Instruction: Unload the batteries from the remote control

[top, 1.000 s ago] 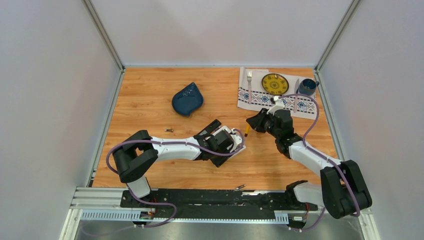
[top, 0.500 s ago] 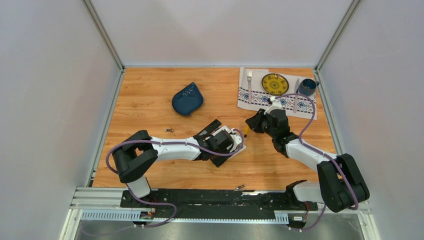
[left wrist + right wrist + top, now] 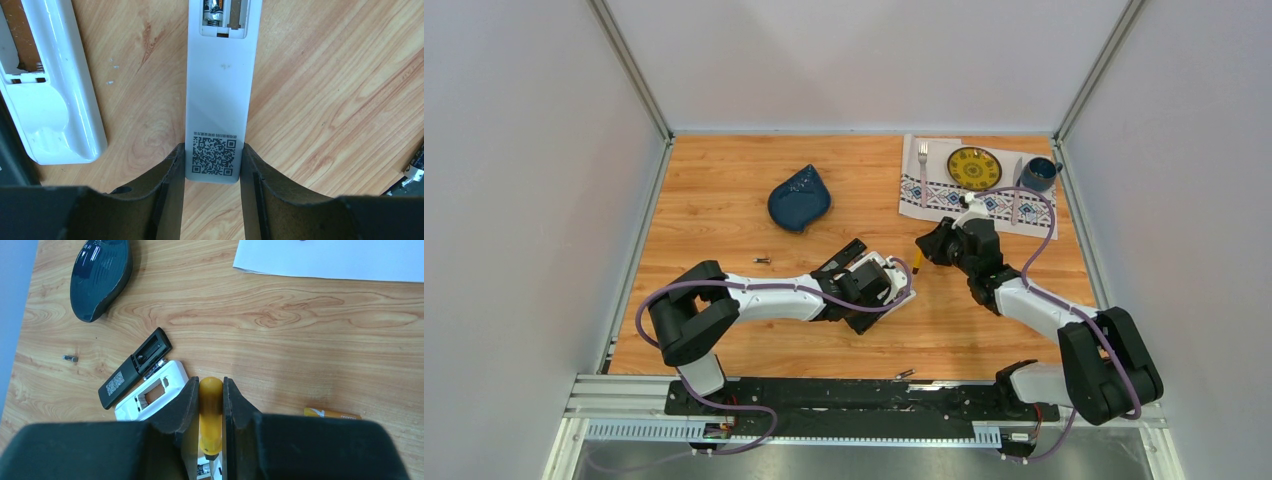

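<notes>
Over the middle of the wooden table (image 3: 714,215) the left gripper (image 3: 212,172) is clenched on the near end of a white remote (image 3: 218,90), one finger (image 3: 169,192) pressed to each long side right by the QR label. The remote lies flat on its face with its back cover off, and at the far end of the open bay I can see 1 battery (image 3: 214,7) seated against a coil spring; the slot beside it is cut off by the edge of the view, so I cannot tell what is in it. Just to its left lies a second white remote (image 3: 52,100), its back open too, and beyond that a black remote (image 3: 135,367) with its bay exposed. The right gripper (image 3: 211,386) is grasping the screwdriver (image 3: 211,407) by its orange handle, jaws tight on both sides, with the tool hanging close over the held remote. 2 loose cells sit on the wood: an orange-gold battery (image 3: 332,413) off to the right of the right gripper, well apart from the remotes, and a dark grey battery (image 3: 71,358) far over on the left. A blue teardrop dish (image 3: 799,197) rests further back, and a patterned placemat (image 3: 944,195) lies in the far right corner.
</notes>
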Tool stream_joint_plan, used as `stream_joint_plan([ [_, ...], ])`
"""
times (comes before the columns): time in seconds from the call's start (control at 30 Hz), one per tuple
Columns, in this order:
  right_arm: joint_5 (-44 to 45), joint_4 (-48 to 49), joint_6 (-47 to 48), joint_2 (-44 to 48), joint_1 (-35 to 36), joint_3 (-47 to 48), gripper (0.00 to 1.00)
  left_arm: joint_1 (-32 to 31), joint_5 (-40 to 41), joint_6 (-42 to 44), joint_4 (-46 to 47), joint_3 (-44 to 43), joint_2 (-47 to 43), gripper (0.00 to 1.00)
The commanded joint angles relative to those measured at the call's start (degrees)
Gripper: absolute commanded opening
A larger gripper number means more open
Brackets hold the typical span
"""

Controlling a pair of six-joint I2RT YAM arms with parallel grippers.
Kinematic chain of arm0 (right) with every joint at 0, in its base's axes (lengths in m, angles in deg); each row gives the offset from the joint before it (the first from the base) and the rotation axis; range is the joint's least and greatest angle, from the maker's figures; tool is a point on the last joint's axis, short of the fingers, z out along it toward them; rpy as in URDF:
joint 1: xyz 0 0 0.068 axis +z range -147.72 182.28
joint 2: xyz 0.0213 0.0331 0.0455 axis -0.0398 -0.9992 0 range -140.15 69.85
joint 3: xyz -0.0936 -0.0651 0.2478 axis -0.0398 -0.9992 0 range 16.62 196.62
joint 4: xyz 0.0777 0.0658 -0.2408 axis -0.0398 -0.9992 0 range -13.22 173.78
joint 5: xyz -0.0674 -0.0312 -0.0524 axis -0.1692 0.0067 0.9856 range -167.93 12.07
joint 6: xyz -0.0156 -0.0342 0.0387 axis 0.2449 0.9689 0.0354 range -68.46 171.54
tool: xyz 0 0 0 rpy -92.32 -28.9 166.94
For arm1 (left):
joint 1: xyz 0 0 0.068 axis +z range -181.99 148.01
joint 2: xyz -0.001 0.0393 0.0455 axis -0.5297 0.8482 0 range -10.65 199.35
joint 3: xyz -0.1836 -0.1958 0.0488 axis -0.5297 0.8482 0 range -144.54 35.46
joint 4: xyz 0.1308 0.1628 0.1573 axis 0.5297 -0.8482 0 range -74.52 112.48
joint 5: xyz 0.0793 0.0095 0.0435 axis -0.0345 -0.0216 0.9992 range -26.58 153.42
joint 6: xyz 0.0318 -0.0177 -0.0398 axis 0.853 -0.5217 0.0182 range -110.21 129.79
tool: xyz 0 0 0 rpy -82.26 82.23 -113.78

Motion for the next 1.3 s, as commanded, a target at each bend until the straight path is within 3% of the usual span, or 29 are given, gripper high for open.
stream_joint_plan([
  [0.0, 3.8, 2.9, 1.6, 0.9, 0.0, 1.8, 0.0, -0.6, -5.1, -2.6, -3.3, 2.5, 2.9, 0.0],
  [0.43, 3.5, 3.6, 2.3, -1.6, 0.0, 2.5, 0.0, -0.8, -4.9, -2.7, -3.7, 2.7, 2.8, 0.0],
  [0.8, -2.0, 3.8, 0.7, 4.7, 0.0, 2.2, 0.0, -1.1, -4.0, -2.6, -3.7, 2.6, 1.4, 0.01],
  [0.87, -3.4, 2.5, 0.6, 7.2, 0.0, 2.6, 0.0, -1.2, -3.5, -2.7, -3.7, 2.9, 0.3, 0.09],
  [0.9, -3.6, 1.8, 0.4, 8.0, 0.0, 2.8, 0.0, -1.2, -3.6, -2.7, -3.5, 3.0, -1.1, 0.24],
  [1.0, -4.9, -1.4, 0.8, 11.3, -0.1, 3.3, 0.0, -1.2, -1.8, -3.4, -2.4, 3.1, -4.4, 0.55],
  [1.1, -5.5, -5.5, 1.4, 15.1, -0.1, 3.9, 0.0, -1.2, -2.8, -3.9, -1.0, 2.5, -7.7, 0.63],
  [1.27, -7.2, -11.5, 2.3, 21.2, -0.1, 4.6, 0.0, -1.1, -2.2, -4.9, -0.2, -0.1, -13.8, 0.65],
])
